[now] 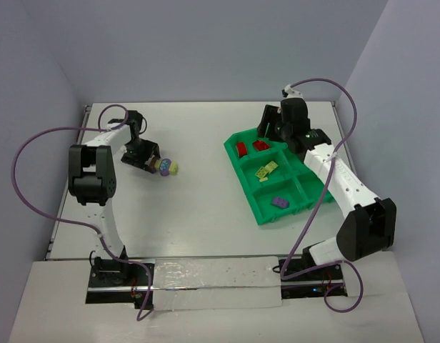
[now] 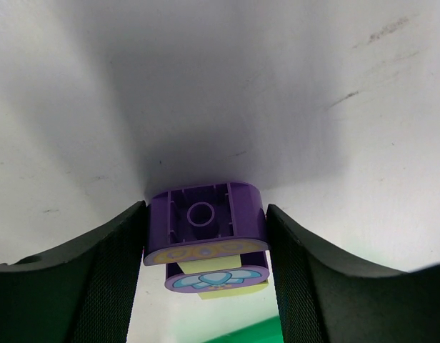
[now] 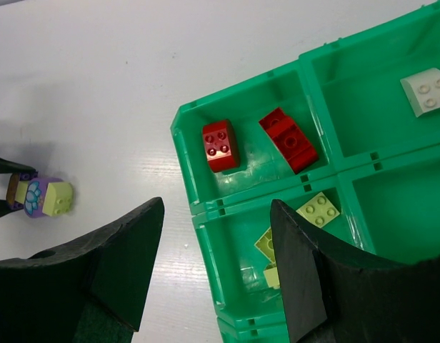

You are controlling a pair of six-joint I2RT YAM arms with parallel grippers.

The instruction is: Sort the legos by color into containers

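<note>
Two red bricks (image 3: 221, 145) are seen lying side by side in one corner box of the green tray (image 3: 316, 107). In the next box along the same side of the tray, a few yellow-green bricks (image 3: 318, 209) are kept. A cream brick (image 3: 426, 91) is found in the box just across the wall from the red ones. From above, one small purple brick (image 1: 279, 203) is seen in the near box on the left side of the tray. The tray is set on the right half of the white surface (image 1: 206, 128) and is turned a little.

The right claw (image 3: 218, 207) is held in the air over the tray, above the wall between the red box and the yellow-green box. Its two fingers are spread apart, and nothing is held between them.

Well apart from the tray, on the left half of the surface, a bigger purple brick (image 2: 206, 221) is found. The left claw (image 2: 206, 211) is closed around it, with a black pad (image 2: 98, 286) pressed against each side of the brick. A yellow-green piece (image 2: 209, 266) is stuck to this brick, and a blue flower picture can be seen on a purple part beside it. Whether the brick is resting on the surface or lifted off it cannot be told.
</note>
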